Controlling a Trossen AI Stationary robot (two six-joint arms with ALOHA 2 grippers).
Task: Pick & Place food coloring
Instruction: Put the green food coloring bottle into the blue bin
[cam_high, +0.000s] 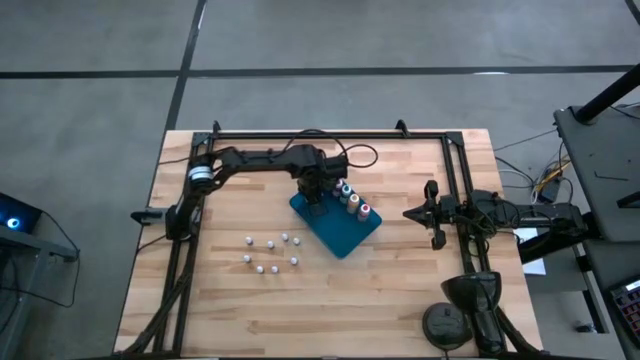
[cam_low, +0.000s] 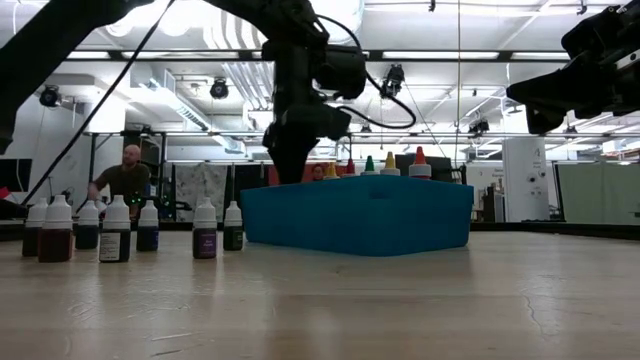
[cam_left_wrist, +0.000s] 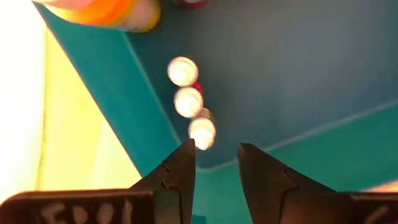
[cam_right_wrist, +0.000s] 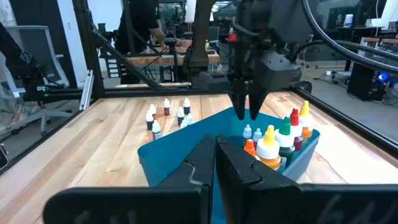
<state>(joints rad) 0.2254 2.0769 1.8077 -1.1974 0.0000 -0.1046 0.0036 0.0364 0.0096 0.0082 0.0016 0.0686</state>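
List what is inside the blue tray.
Inside the blue tray: coloured-top bottles in a row and three small white-topped bottles. The open left gripper hangs above it. The right gripper hides part of the floor.

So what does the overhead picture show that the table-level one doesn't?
Only the overhead view shows the whole wooden table, the right pincer waiting shut off to the tray's side, and the white-topped bottles as a loose scattered cluster.

Only the table-level view shows the room behind, with a person in it, and the white-topped bottles as a row with dark contents.

Both show the blue tray, the coloured-top bottles standing along one side of it, and the left pincer over the tray.
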